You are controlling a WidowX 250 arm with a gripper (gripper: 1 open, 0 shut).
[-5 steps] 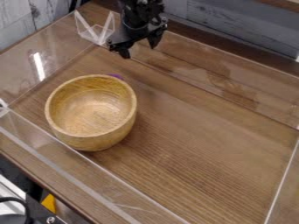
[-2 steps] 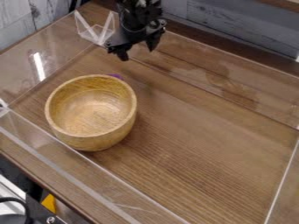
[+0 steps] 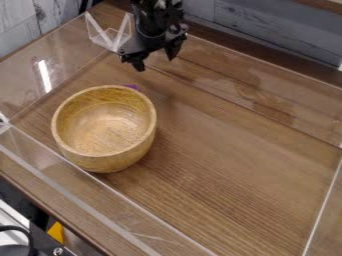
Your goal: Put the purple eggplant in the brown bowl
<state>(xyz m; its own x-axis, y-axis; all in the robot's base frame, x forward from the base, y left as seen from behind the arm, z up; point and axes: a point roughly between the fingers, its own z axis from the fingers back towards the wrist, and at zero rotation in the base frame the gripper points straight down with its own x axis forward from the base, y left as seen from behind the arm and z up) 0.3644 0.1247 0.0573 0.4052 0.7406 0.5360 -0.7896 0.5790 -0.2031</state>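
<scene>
The brown bowl [image 3: 104,128] is round, thick-walled light wood and sits on the wooden table at the left, with nothing visible inside. A thin purple sliver of the eggplant [image 3: 135,87] peeks out just behind the bowl's far rim; the rest is hidden by the bowl. My black gripper [image 3: 154,58] hangs at the top of the view, beyond the bowl and a little above the table, tilted downward. Its fingers stand apart, open, with nothing between them.
A clear plastic stand [image 3: 106,35] is at the back left, next to the gripper. Low transparent walls [image 3: 80,190] ring the wooden table [image 3: 227,150]. A grey plank wall [image 3: 274,25] runs along the back.
</scene>
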